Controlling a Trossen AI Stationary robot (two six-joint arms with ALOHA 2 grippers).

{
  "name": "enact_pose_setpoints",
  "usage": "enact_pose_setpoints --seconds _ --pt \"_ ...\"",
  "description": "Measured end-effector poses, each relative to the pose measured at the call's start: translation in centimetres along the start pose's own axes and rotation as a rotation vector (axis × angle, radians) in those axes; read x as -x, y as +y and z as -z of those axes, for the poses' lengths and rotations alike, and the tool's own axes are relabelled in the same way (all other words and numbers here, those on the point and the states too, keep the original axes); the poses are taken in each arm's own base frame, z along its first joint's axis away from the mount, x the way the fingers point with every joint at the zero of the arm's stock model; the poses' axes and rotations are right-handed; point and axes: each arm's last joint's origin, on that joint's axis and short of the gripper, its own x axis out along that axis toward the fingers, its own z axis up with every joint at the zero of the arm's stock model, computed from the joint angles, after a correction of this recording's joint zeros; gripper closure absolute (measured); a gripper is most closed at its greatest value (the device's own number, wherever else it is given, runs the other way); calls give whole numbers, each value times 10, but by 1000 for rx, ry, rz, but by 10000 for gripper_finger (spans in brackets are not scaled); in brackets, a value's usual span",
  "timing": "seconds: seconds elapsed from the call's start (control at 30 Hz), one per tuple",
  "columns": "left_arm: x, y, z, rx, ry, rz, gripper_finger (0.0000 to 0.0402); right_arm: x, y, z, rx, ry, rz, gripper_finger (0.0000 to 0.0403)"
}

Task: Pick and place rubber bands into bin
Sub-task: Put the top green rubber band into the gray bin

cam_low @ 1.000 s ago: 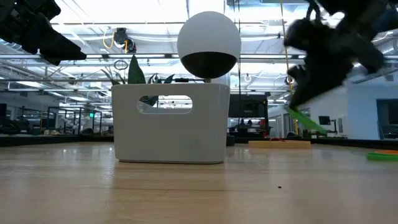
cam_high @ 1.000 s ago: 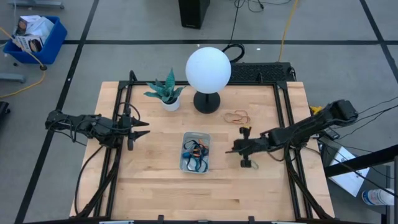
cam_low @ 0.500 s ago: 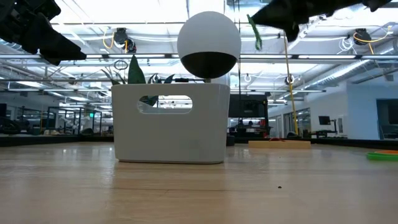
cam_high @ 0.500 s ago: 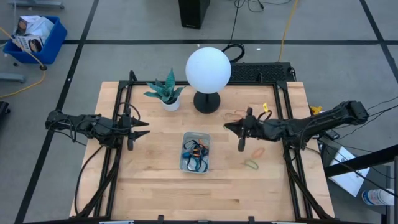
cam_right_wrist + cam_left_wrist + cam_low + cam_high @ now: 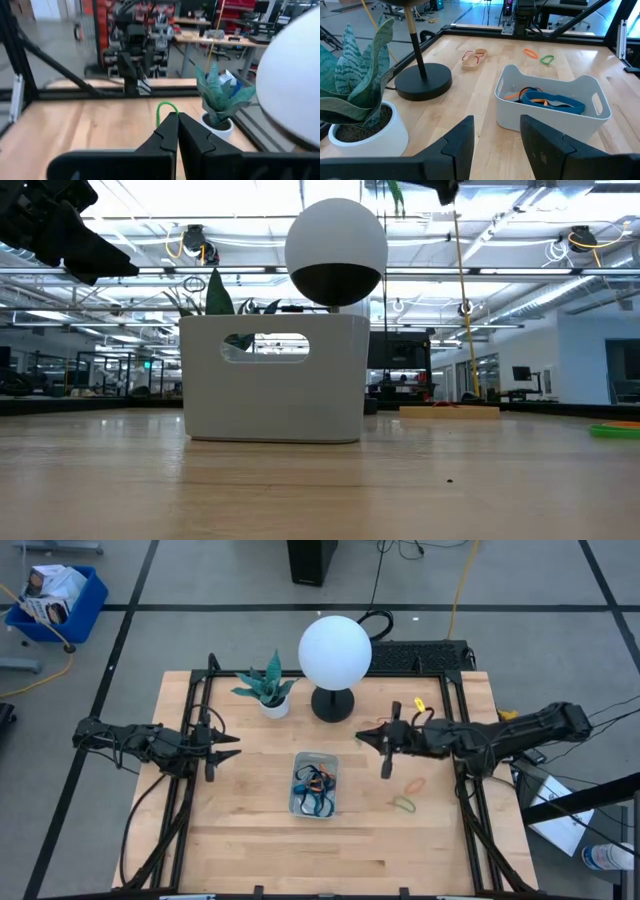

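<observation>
The bin (image 5: 296,783) is a small tray at the table's middle, with several rubber bands (image 5: 545,100) in it. More rubber bands lie on the wood: a green one (image 5: 404,804), an orange one (image 5: 414,783) and a tan-and-red pair (image 5: 474,56). My right gripper (image 5: 362,736) hangs high, between the bin and the lamp, shut on a green rubber band (image 5: 165,107). My left gripper (image 5: 232,746) waits open at the left, its fingers pointing at the bin. My right gripper pinches the green rubber band between its two shut fingertips (image 5: 172,125). A small loop of it (image 5: 161,106) sticks out past the tips. The fingers lie level and point toward the table's left. The band is lifted clear of the table, and a short end (image 5: 396,192) dangles.
A white globe lamp (image 5: 335,652) on a black base (image 5: 422,80) stands far of the bin, and a potted plant (image 5: 268,688) stands to its left. Black frame rails (image 5: 195,710) run along both sides of the table. A keyboard (image 5: 420,658) lies at the far right.
My right gripper has risen from near the table and gone toward the far edge and a little left. It has tipped from pointing down to level. The green rubber band has come up with it, clear of the table. Another green band has stayed on the wood.
</observation>
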Motion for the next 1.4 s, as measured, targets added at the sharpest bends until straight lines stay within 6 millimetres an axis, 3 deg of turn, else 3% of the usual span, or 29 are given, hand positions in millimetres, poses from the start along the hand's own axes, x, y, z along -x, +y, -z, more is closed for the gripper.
enact_pose_setpoints --seconds 0.2,0.37,0.6,0.9,1.17,1.4 --pt "0 0 0 2 0 0 236 -22 2 -31 69 166 -55 403" --pt "0 0 0 4 0 0 236 -56 9 -30 92 295 -123 403" --pt "0 0 0 2 0 0 236 -99 18 4 85 410 -222 403" --pt "0 0 0 6 1 1 236 -136 28 52 101 526 -217 403" --pt "0 0 0 4 0 0 236 -159 36 95 106 628 -213 403" --pt "0 0 0 4 1 1 236 -163 35 106 104 662 -206 403"
